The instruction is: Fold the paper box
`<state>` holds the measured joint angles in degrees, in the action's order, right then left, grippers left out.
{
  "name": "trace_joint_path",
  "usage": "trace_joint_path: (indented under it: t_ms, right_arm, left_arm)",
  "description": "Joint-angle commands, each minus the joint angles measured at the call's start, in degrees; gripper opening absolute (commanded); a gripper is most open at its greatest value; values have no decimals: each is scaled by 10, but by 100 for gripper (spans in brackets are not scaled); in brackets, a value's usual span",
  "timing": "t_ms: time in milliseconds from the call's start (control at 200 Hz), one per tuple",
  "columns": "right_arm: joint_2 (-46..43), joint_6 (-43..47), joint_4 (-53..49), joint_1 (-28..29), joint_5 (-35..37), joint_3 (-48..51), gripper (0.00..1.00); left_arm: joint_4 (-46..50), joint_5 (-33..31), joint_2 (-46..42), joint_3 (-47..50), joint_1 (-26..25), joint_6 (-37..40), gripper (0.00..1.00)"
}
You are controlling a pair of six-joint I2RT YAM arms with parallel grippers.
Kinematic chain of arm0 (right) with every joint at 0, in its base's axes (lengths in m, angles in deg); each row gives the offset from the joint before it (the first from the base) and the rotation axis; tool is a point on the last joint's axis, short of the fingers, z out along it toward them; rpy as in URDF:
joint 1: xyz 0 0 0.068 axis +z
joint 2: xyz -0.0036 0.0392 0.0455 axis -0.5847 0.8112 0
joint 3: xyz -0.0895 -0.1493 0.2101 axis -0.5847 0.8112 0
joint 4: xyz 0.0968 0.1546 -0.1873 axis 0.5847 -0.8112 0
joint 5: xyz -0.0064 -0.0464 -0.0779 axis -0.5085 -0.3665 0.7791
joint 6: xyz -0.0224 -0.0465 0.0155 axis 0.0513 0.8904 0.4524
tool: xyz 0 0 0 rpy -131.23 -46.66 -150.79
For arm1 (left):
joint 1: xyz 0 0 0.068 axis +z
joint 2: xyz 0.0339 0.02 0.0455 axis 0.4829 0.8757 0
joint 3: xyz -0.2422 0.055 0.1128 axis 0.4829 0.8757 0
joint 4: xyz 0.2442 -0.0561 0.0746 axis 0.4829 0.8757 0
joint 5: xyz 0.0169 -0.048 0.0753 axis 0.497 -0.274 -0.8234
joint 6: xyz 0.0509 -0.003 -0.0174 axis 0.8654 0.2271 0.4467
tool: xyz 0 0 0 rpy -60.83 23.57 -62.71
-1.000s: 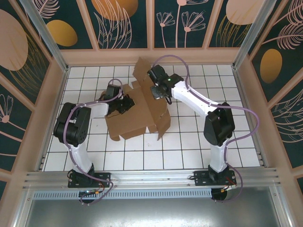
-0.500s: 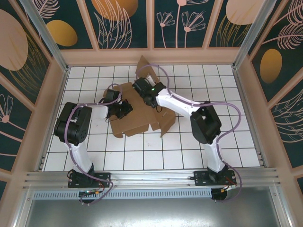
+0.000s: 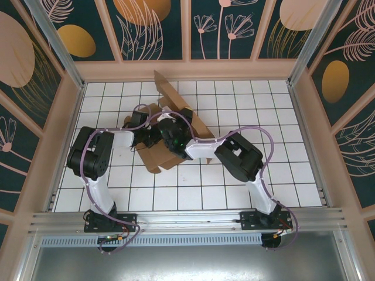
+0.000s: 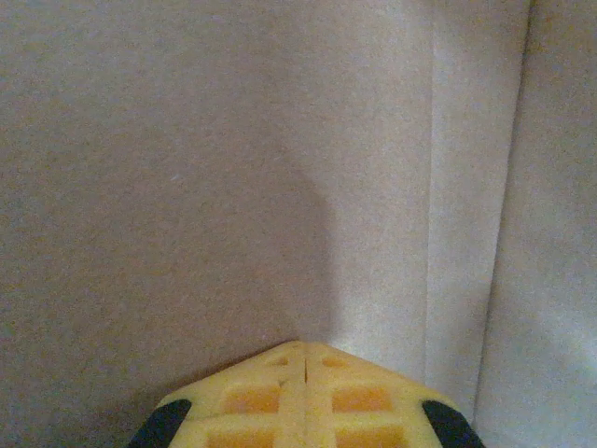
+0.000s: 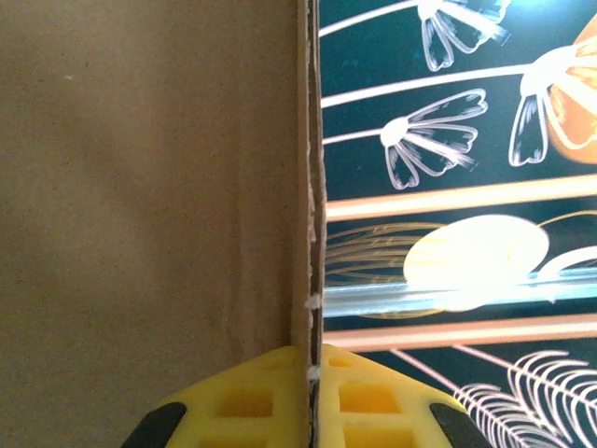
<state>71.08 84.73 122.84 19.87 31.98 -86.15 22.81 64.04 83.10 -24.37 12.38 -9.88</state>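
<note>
Looking down from the top external camera, the paper box (image 3: 157,159) sits on the white gridded tabletop (image 3: 234,99), a little left of the middle and towards the far side. It is partly folded, and one flap (image 3: 166,90) stands up and leans towards the back wall (image 3: 187,69). Both arms reach in over the cardboard. The left end effector (image 3: 153,136) comes from the left and the right end effector (image 3: 171,133) from the right, the two just beside each other above the box's middle. They are crowded together here, so how their jaws stand is hard to judge from above.

In the left wrist camera, the left end effector (image 4: 303,373) has its yellow fingers (image 4: 247,401) pressed together with only a thin seam between them and nothing visibly caught there. Its tips point at a plain brown panel of the paper box (image 4: 187,168), apparently touching it, with a vertical crease (image 4: 431,187) running to the right.

In the right wrist camera, the right end effector (image 5: 311,369) is clamped on the paper box (image 5: 149,187). The panel's raw corrugated edge (image 5: 308,140) runs straight down between the two yellow fingers (image 5: 244,403). The panel takes up the left half, and the patterned wall (image 5: 448,140) lies beyond it on the right.
</note>
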Motion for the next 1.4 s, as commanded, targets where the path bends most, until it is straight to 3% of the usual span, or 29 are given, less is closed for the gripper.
trace_joint_path:
  t_ms: [0,80,240,395,520,736,896,1021,1086,1226,1396]
  right_arm:
    - [8,108,180,8,-31,20,0]
    - [-18,-21,27,14,-50,9,0]
    - [-49,-405,-448,16,-171,-91,1]
    - [-74,-512,-556,9,-305,-98,10]
    - [-93,-560,-583,-14,-359,-94,15]
    - [-138,-555,-536,-50,-405,-29,25]
    - [-166,-514,-479,-60,-422,21,31]
    - [-183,-478,-419,-64,-410,59,30]
    - [-197,-461,-381,-62,-406,87,28]
    - [-205,-440,-347,-62,-393,107,26]
    - [-206,-433,-337,-61,-389,111,26]
  left_arm:
    - [-1,-11,18,10,2,-8,0]
    - [-4,-10,15,10,2,-10,0]
    - [-8,-5,18,7,2,-13,0]
    - [-7,-5,18,2,2,-11,0]
    - [-14,-8,11,8,2,-11,0]
    - [-67,-3,-36,31,2,-24,1]
    - [-130,8,-97,50,2,-26,20]
    - [-187,27,-151,64,5,-31,48]
    - [-201,29,-174,64,6,-36,55]
    - [-260,53,-199,74,17,-85,57]
    - [-326,81,-181,76,21,-154,52]
